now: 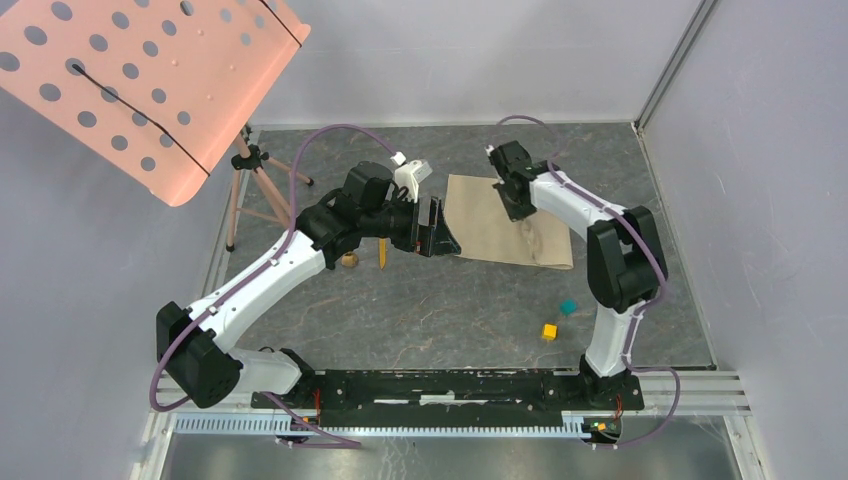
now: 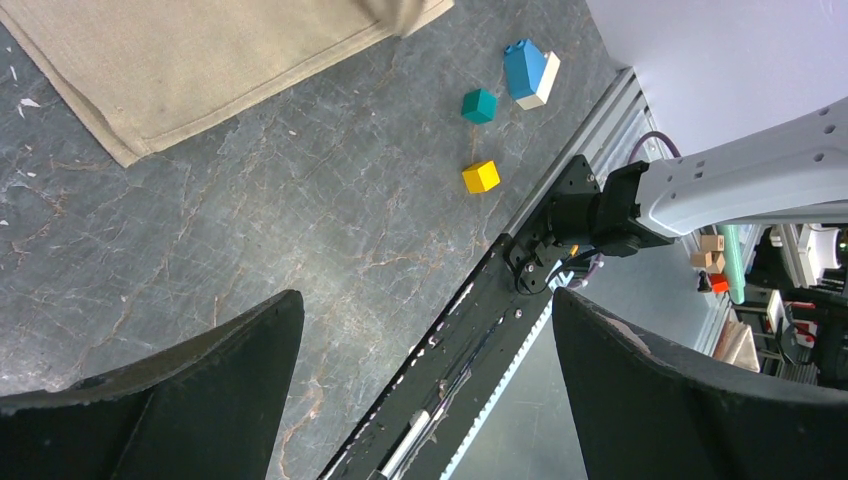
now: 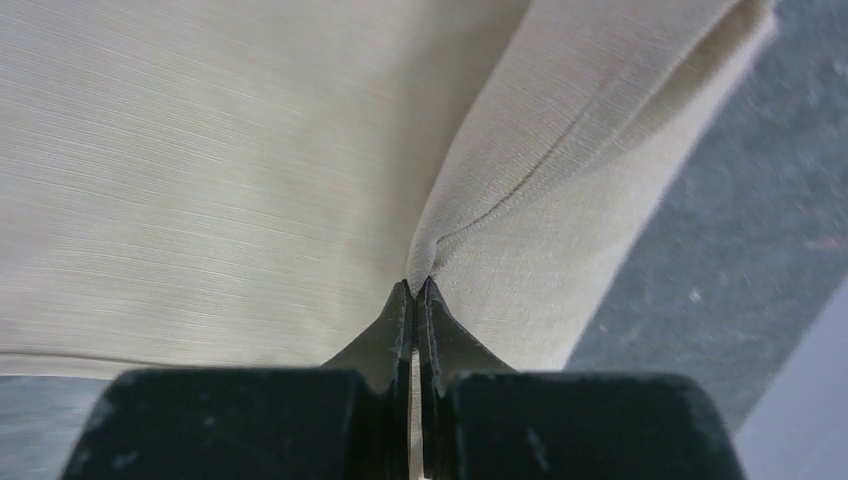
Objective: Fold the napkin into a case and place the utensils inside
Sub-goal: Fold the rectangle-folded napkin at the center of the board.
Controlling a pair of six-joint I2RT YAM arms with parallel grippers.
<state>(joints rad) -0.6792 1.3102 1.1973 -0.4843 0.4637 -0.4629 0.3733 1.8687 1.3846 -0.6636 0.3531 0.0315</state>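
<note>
- The napkin (image 1: 500,235) lies partly lifted in a fold by the right tool on the dark marbled counter (image 1: 440,300), toward the far side.
- The right tool (image 1: 517,200) is over the napkin's far part.
- The left tool (image 1: 440,232) sits at the napkin's left edge.
- A slim gold piece of cutlery (image 1: 383,256) and a rounded gold bit (image 1: 349,260) peek out beside the left arm, mostly hidden.
- A teal cube (image 1: 568,307) and a yellow cube (image 1: 549,331) lie near each other, on the near side of the napkin.
- A pink perforated board (image 1: 150,80) on a tripod (image 1: 250,185) stands at the far left.
</note>
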